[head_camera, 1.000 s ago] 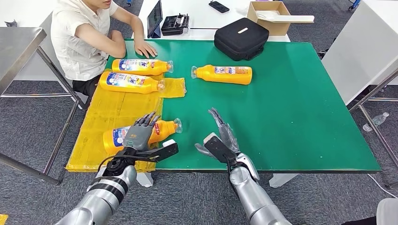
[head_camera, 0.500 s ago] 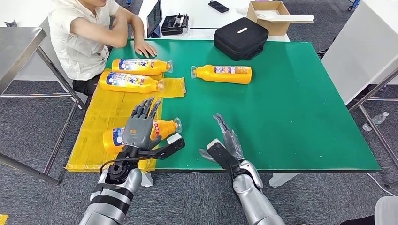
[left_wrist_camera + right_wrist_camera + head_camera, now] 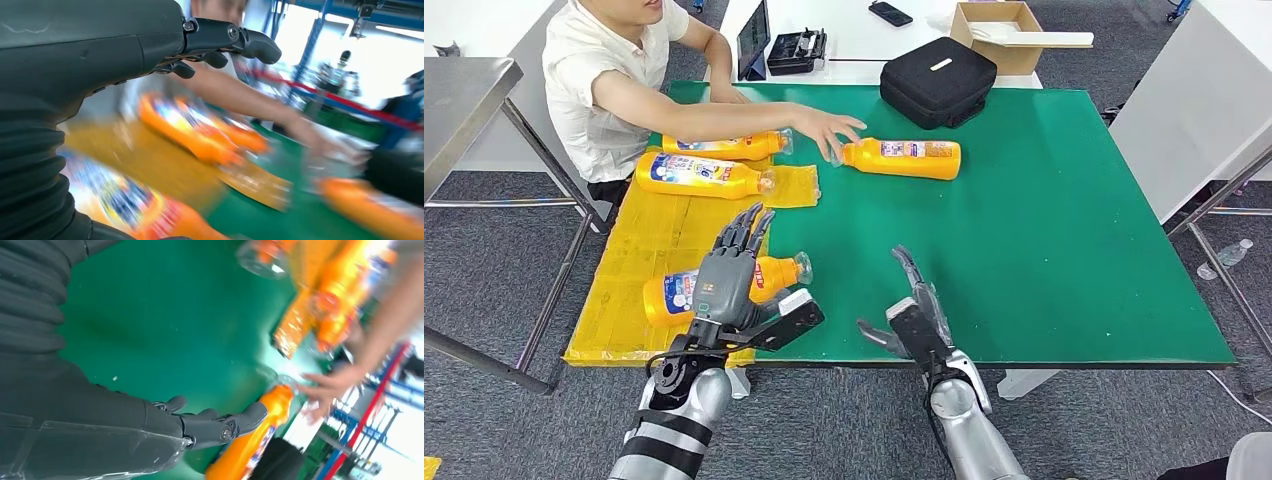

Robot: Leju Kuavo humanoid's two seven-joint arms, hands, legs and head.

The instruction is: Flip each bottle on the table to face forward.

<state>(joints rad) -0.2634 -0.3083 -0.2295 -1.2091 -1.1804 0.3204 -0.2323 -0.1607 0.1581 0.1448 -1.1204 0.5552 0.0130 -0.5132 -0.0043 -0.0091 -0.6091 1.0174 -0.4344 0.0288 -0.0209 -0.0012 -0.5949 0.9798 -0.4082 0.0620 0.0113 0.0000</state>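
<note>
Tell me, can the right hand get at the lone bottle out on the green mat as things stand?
Probably not yet. The right hand is open near the table's front edge with bare green mat ahead, but a person's hand rests at the cap end of that bottle, so a reach risks contact.

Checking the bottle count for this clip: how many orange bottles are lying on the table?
4. Two lie on the yellow sheet near the person, one under the left hand, one on the green mat by the person's hand.
</note>
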